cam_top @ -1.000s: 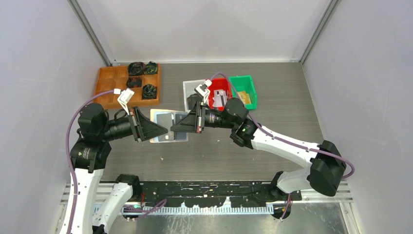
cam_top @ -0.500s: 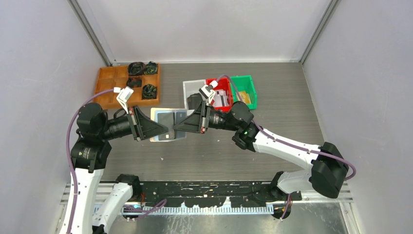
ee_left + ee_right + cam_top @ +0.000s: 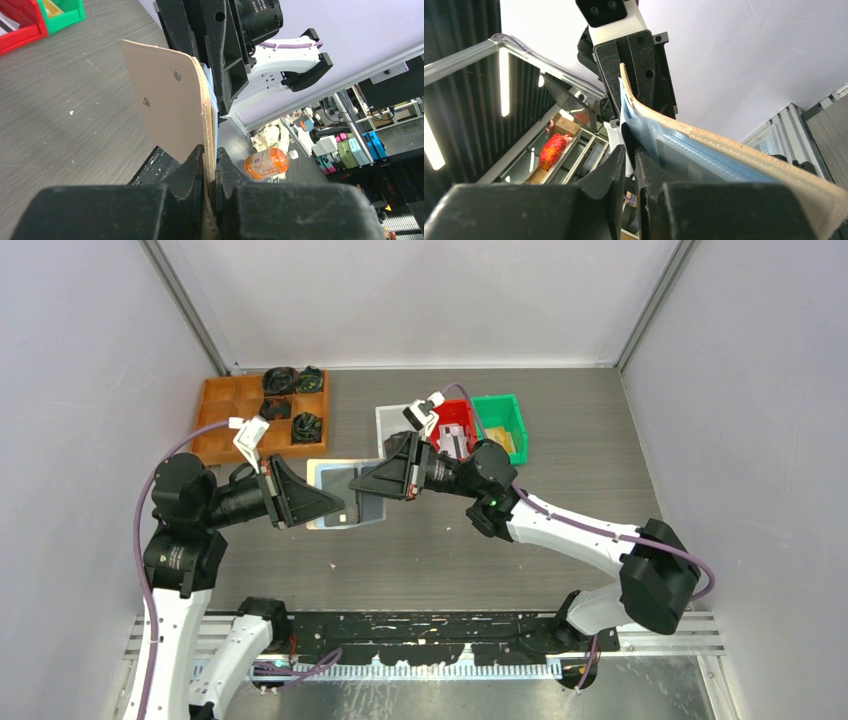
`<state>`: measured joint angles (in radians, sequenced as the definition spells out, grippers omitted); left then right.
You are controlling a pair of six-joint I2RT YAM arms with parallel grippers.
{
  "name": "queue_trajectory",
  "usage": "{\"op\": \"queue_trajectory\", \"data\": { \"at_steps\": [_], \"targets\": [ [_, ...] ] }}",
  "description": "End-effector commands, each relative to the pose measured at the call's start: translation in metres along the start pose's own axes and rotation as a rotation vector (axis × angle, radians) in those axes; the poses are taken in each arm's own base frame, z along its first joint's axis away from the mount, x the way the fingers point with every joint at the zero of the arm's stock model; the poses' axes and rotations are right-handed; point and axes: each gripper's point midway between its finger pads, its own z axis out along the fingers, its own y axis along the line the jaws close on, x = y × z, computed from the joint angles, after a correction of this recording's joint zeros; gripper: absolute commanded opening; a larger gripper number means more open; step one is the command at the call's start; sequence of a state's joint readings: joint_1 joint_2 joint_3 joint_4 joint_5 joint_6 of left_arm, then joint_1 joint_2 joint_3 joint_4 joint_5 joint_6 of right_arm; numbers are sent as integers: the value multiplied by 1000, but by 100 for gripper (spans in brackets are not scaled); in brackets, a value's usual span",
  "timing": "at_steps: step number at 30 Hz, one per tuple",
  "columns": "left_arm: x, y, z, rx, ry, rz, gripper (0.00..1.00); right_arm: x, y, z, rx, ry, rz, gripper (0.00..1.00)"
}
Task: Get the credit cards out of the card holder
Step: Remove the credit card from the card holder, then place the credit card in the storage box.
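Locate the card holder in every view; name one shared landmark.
Top external: card holder just left of centre.
Left wrist: card holder at centre, tan back showing.
Right wrist: card holder from centre to lower right.
Shared landmark: left fingers clamping it.

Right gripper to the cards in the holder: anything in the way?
Nothing visible. The right gripper has its fingertips at the dark piece in the middle of the card holder; the left gripper clamps one edge. The credit cards sit in its pockets, with only pocket material over them. Whether the right jaws are shut is unclear.
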<state>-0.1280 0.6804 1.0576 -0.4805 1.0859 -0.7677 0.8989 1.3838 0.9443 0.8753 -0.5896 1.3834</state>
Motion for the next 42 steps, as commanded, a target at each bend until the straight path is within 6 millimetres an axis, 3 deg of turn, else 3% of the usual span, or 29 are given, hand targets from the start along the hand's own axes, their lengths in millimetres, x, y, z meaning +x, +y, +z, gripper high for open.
{"op": "queue_trajectory", "data": {
  "at_steps": [1,5,11,18,23,29,36,42],
  "targets": [
    [-6,-18,-3,50,-13,70,0,-11,50,0,-172,-30,-44,17],
    [-7,-19,-3,51,-20,68,9,-11,54,-4,-183,-39,-48,13],
    [-9,-21,-3,61,-30,50,13,-9,49,-12,-161,-55,-54,10],
    [-14,-24,-2,68,-45,32,7,-7,51,-18,-175,-68,-52,13],
    [-16,-21,-1,59,-53,32,0,-5,56,-21,-181,-58,-63,4],
    [-10,-12,-2,26,-38,72,0,-27,53,-47,-82,-107,-119,1],
    [-9,-17,-4,30,-33,113,0,-70,20,-81,238,-130,-208,1],
    [-2,-32,-9,85,-3,161,0,-108,-59,-106,605,-110,-275,1]
  ]
}}
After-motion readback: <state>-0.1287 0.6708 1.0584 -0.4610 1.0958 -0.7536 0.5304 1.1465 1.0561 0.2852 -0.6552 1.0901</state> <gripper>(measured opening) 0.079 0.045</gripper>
